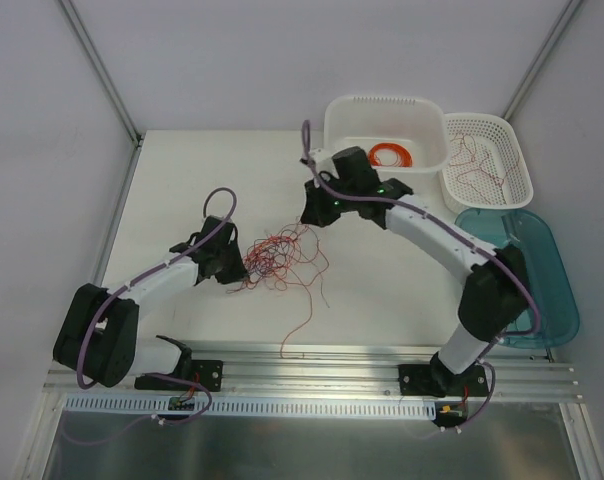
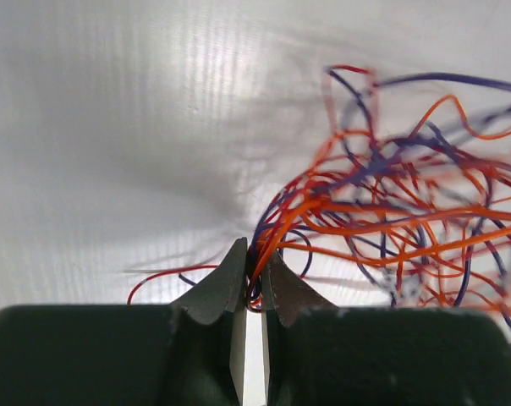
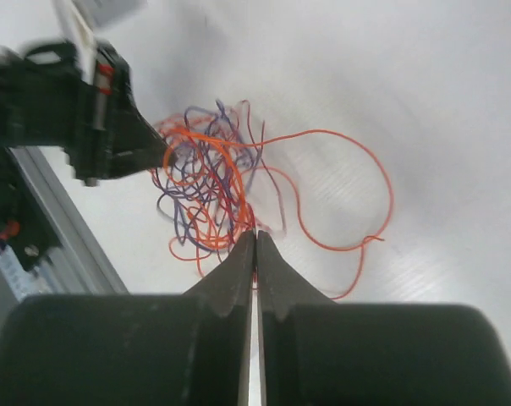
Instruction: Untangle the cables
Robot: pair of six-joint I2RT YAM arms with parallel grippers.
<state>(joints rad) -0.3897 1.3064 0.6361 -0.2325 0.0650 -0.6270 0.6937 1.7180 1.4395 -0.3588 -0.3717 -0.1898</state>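
Observation:
The cables (image 1: 282, 258) are a loose knot of hair-thin red, orange and dark strands in the middle of the table, with one long red strand trailing toward the near edge. My left gripper (image 1: 244, 268) is at the knot's left side. In the left wrist view it (image 2: 255, 264) is shut on a bunch of cables (image 2: 382, 211). My right gripper (image 1: 308, 220) is above the knot's far right side. In the right wrist view it (image 3: 255, 238) is shut on thin strands of the cables (image 3: 209, 182), which hang below it.
A white basket (image 1: 334, 130) at the back holds a neat orange ring coil (image 1: 390, 155). A second white basket (image 1: 522, 165) to its right holds loose red wires. A teal bin (image 1: 557, 290) stands at the right edge. A metal rail (image 1: 312, 372) runs along the near edge.

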